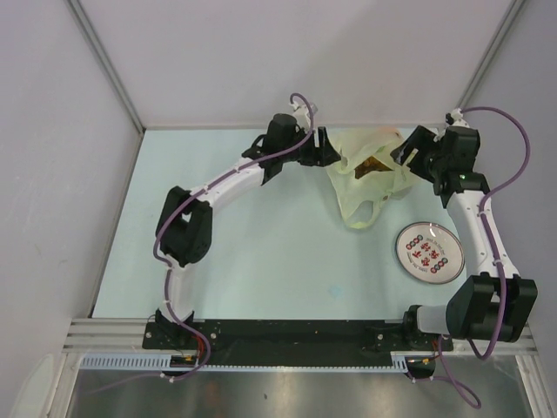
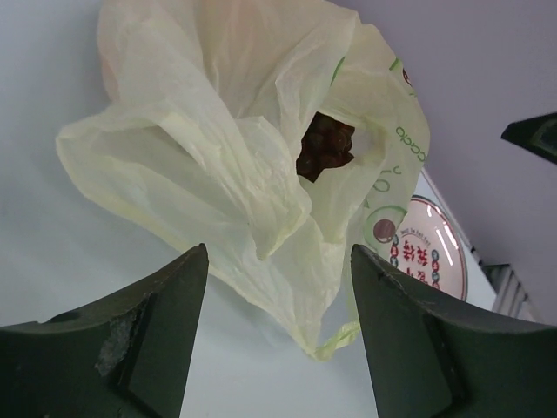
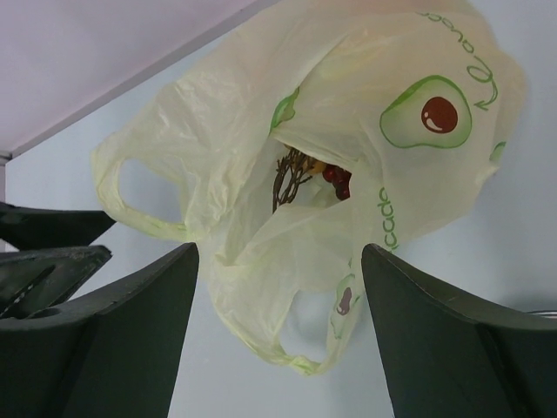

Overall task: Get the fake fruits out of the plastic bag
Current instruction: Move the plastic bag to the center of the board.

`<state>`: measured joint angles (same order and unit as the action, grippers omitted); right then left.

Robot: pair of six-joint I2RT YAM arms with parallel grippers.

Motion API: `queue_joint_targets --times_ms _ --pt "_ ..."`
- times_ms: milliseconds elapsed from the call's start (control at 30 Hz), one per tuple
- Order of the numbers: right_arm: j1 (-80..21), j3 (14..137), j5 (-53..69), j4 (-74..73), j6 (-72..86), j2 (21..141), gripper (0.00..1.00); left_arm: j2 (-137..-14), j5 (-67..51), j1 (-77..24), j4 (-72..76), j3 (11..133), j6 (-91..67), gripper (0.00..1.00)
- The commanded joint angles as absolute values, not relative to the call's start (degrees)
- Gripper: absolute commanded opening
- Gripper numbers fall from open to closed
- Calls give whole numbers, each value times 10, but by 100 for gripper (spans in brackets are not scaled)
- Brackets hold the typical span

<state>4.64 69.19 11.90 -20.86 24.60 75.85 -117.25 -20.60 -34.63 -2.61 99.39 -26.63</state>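
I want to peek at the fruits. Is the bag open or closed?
Open. The plastic bag has a gaping mouth in both wrist views, and a brown cluster shows inside it.

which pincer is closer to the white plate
The right pincer, at the bag's right edge on the plate's side; the left pincer is across the bag, farther away.

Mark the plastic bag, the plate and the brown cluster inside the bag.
plastic bag (image 1: 348,178): top view, crinkled body.
plate (image 1: 400,251): top view, left rim.
brown cluster (image 2: 326,146): left wrist view, part showing in the bag's opening.
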Motion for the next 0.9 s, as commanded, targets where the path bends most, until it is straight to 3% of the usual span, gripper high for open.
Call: queue_joint_targets --times_ms 0,167,267,433,600,667,700,733,767,867 --pt "46 689 127 -233 229 737 79 -1222 -215 -342 12 1015 -380 71" --pt "30 668 109 -334 179 763 79 -1264 -224 -333 38 1051 -407 62" --pt "23 627 148 -351 186 788 79 -1276 -247 -324 75 1065 -421 45" --pt "-22 609 179 -314 206 842 80 -1267 -256 -315 98 1057 -433 1" --pt "-56 613 169 -266 232 909 79 -1252 -267 -311 106 1042 -451 0" --pt "-62 625 160 -265 236 926 63 -1246 -268 -309 106 1042 -454 0" --pt "-62 635 142 -267 238 938 40 -1238 -265 -307 106 1044 -453 0" --pt "-61 647 132 -279 233 941 25 -1231 -261 -304 105 1047 -452 0" --pt "-62 679 116 -286 225 945 0 -1225 -256 -294 102 1050 -450 0" --pt "-71 735 98 -301 180 950 0 -1189 -246 -258 100 1065 -460 0"
